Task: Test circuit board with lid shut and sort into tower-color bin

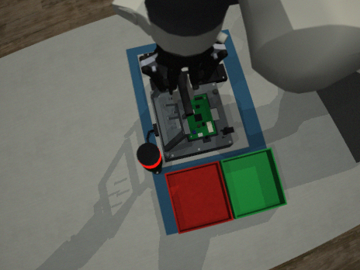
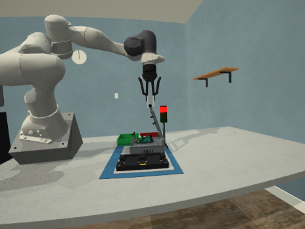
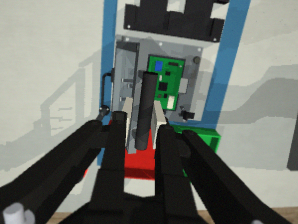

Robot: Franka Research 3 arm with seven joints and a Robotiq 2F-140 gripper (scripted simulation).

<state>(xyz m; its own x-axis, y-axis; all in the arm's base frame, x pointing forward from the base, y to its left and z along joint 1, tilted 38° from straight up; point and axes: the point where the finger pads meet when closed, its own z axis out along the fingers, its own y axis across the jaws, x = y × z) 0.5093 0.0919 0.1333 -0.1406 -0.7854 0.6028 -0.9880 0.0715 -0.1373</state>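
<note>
Hanging over the tester (image 1: 233, 143), the tool (image 2: 150, 100) is seen with its fingers narrowly apart and nothing clamped between them. The pale pads (image 3: 127, 107) are placed on either side of the black handle (image 3: 145, 110) in the wrist view. In the exterior view the fingertips appear to stand just above the handle rather than around it, though the angle is poor.

The lid (image 1: 171, 124) is raised steeply on its hinge side, and its free edge is lifted toward the tool. The circuit board (image 1: 199, 116) is laid face up on the tester plate, beside the raised lid. Its white connector end is turned toward the bins. A small black part, probably the latch hook (image 1: 229, 129), is seen at the tester's edge opposite the hinge.

A red light is shown by the signal tower (image 1: 149, 157), which stands at the tester's corner nearest the red bin (image 1: 192, 167). The green bin (image 1: 248, 154) is set touching the red one along one wall. Both are open upward, and no arm part is seen over them from the top.

The black tray (image 3: 172, 22) is found at the far end of the tester. The blue-bordered mat (image 1: 248, 105) frames the tester, and wide worktop (image 1: 58, 116) is left on both sides.
</note>
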